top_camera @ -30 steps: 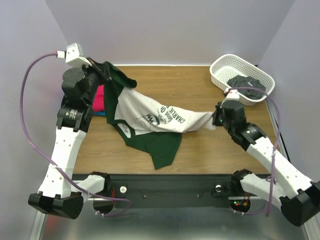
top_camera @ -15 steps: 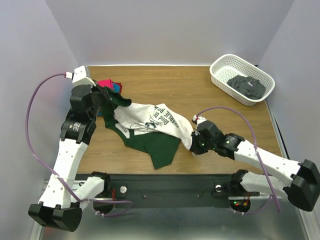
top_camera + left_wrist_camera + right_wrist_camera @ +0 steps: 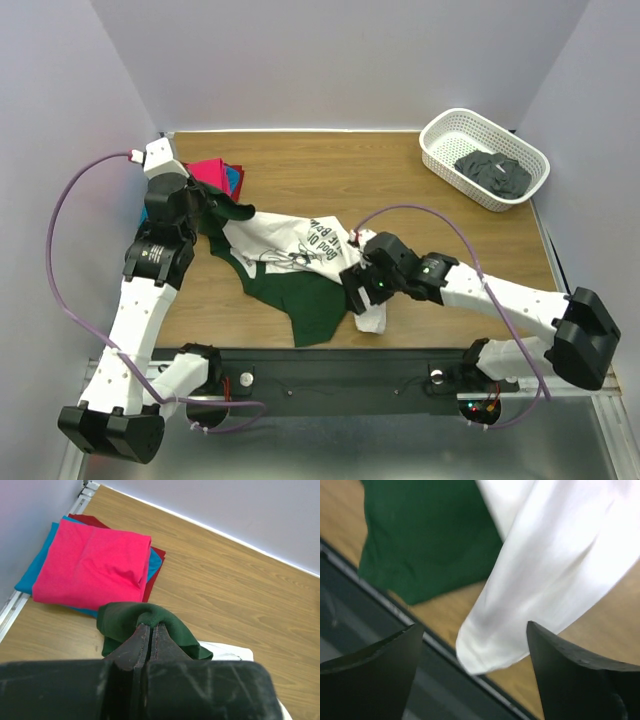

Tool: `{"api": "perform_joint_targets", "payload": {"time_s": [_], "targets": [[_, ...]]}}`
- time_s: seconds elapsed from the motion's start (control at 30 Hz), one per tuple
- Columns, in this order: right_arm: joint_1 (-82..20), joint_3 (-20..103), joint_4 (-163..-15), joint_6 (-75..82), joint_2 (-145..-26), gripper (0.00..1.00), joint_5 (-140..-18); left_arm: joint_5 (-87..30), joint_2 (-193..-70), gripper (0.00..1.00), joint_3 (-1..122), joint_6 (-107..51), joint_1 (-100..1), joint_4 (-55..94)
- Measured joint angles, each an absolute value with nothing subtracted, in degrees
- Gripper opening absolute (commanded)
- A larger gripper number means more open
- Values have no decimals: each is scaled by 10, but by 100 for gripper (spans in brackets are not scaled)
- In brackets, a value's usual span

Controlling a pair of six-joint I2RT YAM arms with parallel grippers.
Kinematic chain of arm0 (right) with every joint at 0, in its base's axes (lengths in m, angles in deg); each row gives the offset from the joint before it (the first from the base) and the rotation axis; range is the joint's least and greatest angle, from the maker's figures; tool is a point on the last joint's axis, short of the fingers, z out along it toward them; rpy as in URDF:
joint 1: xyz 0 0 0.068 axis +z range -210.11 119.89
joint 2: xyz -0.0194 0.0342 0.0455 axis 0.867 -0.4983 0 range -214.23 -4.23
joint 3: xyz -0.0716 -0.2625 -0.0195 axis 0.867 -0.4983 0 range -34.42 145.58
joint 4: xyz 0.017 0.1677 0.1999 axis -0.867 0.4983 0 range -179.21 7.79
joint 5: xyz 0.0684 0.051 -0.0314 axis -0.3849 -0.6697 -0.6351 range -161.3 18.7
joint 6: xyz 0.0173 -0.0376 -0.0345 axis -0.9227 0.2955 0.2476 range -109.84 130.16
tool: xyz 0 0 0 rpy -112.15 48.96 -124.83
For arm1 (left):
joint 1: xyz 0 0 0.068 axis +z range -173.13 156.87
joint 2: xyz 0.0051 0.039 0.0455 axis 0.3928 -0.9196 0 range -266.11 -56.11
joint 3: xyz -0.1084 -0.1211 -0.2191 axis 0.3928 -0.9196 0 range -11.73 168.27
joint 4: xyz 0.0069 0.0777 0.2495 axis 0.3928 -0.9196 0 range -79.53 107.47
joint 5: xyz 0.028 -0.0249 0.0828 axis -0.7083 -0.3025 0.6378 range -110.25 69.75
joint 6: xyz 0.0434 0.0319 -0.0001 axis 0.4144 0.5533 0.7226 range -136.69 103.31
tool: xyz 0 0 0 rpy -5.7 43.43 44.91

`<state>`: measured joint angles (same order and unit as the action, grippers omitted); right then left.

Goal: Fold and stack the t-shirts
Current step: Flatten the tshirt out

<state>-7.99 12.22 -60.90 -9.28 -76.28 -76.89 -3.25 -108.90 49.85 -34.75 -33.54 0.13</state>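
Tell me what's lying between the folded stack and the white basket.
Nothing. In the top view, bare wooden table runs from the folded stack across to the white basket.

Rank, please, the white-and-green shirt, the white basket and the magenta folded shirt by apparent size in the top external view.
1. white-and-green shirt
2. white basket
3. magenta folded shirt, only partly visible

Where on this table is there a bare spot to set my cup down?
Two spots: the back strip of table between the folded stack and the basket, and the patch in front of the basket, behind the right arm. The near left and middle are crowded: the white shirt sprawls there between the left arm and the right.
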Motion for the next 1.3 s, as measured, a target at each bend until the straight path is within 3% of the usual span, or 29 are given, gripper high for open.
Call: {"api": "perform_joint_targets", "payload": {"time_s": [0.23, 0.5, 0.63, 0.67, 0.73, 0.77, 0.8, 1.13, 1.3], "targets": [[-111, 265, -687, -65, -891, 95, -639, -29, -1096, 0, 486, -337, -330, 2], [-204, 363, -779, -23, -1090, 92, -650, -37, -1096, 0, 457, -330, -316, 13], [-212, 367, -799, -11, -1136, 62, -694, -45, -1096, 0, 453, -328, -308, 16], [-211, 367, -802, -10, -1141, 48, -706, -49, -1096, 0, 452, -328, -305, 16], [-210, 359, -815, -6, -1140, 28, -728, -53, -1096, 0, 452, -328, -303, 16], [-208, 350, -825, -8, -1135, 7, -735, -54, -1096, 0, 451, -328, -301, 17], [-206, 336, -834, -9, -1122, 0, -743, -56, -1096, 0, 451, -328, -301, 17], [-144, 189, -874, -7, -923, 0, -825, -65, -1096, 0, 450, -328, -297, 18], [-71, 143, -858, -6, -918, 2, -850, -52, -1101, 0, 450, -326, -291, 18]]}}
